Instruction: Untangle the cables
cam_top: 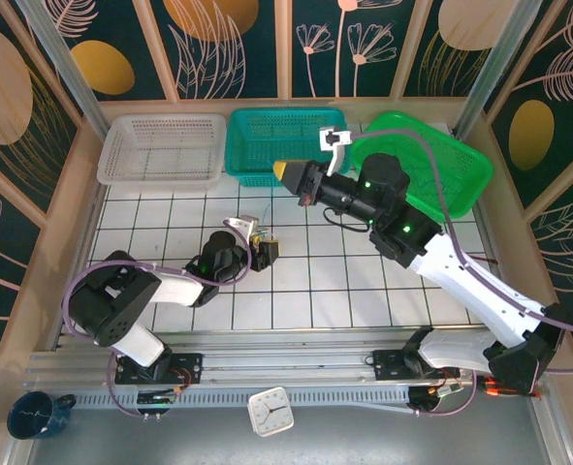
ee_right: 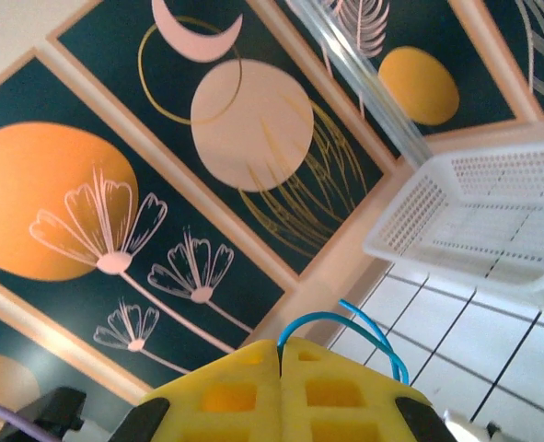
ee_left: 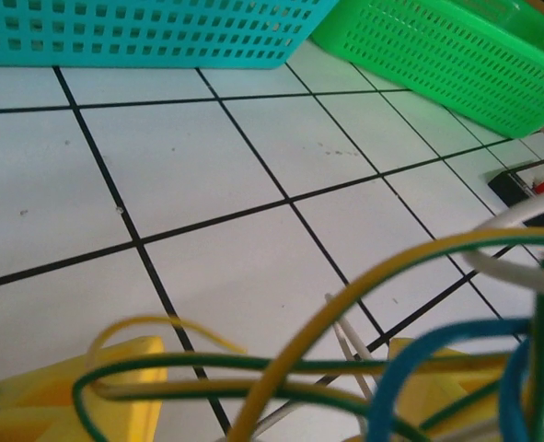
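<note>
Your left gripper (ee_left: 267, 387) had its jaws apart with the tangled cables (ee_left: 437, 333) looping between them, while your right gripper (ee_right: 281, 354) was clamped on a blue cable (ee_right: 387, 343).

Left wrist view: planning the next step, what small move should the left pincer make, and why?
Probably close the left pincer: the cables loop between its open fingers, while the right pincer is shut on a blue cable.
</note>
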Motion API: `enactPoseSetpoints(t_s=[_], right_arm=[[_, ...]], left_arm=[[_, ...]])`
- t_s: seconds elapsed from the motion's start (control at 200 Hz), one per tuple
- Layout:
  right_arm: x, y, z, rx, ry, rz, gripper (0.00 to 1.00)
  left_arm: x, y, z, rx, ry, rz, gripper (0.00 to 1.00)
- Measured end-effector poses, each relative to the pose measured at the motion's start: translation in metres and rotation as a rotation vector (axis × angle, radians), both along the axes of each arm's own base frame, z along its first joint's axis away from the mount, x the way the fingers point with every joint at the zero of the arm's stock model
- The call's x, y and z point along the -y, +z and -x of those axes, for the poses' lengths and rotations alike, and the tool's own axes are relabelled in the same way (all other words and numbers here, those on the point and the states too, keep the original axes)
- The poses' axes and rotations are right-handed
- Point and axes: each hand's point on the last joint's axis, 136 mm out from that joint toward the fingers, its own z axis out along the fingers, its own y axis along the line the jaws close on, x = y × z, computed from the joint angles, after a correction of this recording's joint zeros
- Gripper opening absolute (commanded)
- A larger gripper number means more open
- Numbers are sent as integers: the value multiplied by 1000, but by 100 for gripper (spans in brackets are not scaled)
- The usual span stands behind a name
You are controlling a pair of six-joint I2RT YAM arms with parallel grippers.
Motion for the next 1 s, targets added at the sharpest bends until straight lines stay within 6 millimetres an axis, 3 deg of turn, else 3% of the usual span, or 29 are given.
enactPoseSetpoints(t_s=[0.135,0.32,0.42,0.605,0.671,0.771,1.001], right_arm=[[11,5,-10,-3,-25,-21,0],[14,2,-14,-7,-29,-24,0],[11,-18,-14,-31,-17,-6,0],[8,-87,-17,-147,-18,75,0],[8,-103,-16,-174,-18,96,0],[9,-112,-16,-189,-18,108,0],[7,-108,-14,-176,-7,97,0]], left_arm=[[-2,-5,3,-11,2,-5,64],[-3,-6,3,-20,7,2,79],[-3,-2,4,-11,8,7,87],[-4,26,3,51,5,40,95],[-4,33,4,65,4,51,97],[-5,40,5,78,5,61,99],[-4,44,7,97,-10,56,98]])
